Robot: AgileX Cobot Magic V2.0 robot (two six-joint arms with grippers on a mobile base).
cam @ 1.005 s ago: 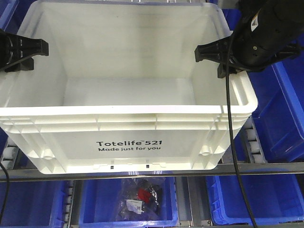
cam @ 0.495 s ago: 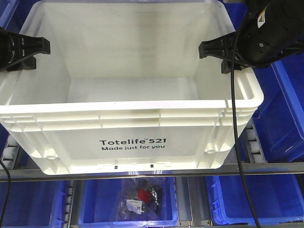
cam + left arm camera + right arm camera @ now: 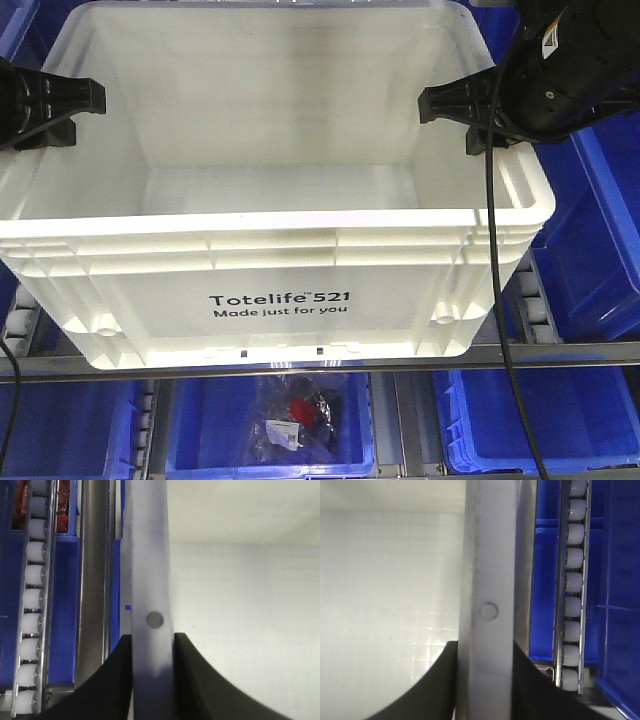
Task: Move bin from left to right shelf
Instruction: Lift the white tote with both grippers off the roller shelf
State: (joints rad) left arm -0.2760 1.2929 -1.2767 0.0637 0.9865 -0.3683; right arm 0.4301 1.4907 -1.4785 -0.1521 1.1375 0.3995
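The left gripper point(image 3: 72, 115) and right gripper point(image 3: 460, 122), both partly cropped, each pinch a side rim of the bin point(image 3: 280, 290).

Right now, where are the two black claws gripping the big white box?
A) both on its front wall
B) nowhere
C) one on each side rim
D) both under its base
C: the left gripper straddles the left rim of the bin and the right gripper straddles its right rim, a finger on each face.
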